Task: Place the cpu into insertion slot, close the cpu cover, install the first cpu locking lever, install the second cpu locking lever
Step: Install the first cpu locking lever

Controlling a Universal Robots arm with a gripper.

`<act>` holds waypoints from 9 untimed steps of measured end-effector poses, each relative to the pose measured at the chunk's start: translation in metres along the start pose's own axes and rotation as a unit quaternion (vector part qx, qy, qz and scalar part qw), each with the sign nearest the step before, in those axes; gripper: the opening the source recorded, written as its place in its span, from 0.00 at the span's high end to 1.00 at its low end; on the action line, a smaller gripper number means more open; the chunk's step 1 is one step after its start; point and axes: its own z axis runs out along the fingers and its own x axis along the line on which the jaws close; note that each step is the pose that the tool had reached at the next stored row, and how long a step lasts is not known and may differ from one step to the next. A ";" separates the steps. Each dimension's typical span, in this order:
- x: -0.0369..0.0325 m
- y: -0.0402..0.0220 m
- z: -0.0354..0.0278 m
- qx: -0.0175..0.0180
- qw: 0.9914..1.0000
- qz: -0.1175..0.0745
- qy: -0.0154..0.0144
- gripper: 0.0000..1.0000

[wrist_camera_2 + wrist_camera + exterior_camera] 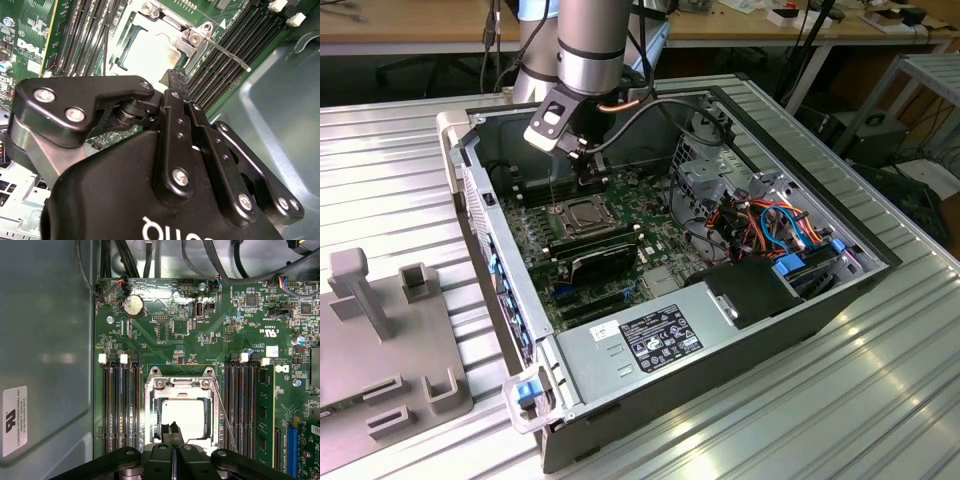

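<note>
The cpu (pixel 186 416) lies flat in the insertion slot (pixel 148 412) on the green motherboard, its silver top showing through the cpu cover (pixel 182 388), which is folded down over it. A thin metal locking lever (pixel 226 416) runs along one side of the socket and, in the second wrist view, the lever (pixel 227 52) sticks out over the memory slots. My gripper (pixel 172 432) hovers just over the socket's edge, shut, with nothing between its fingers. In the exterior view my gripper (pixel 590 180) hangs right above the socket (pixel 582 214).
Black memory slots (pixel 120 410) flank the socket on both sides. A flat black cover and the power supply (pixel 650 335) sit nearer the case's front. Cable bundles (pixel 770 225) lie in the right part of the case in the exterior view. A grey fixture (pixel 380 330) stands outside the case.
</note>
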 end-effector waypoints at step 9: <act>0.0000 -0.0004 0.0000 0.000 1.000 0.000 0.000 0.89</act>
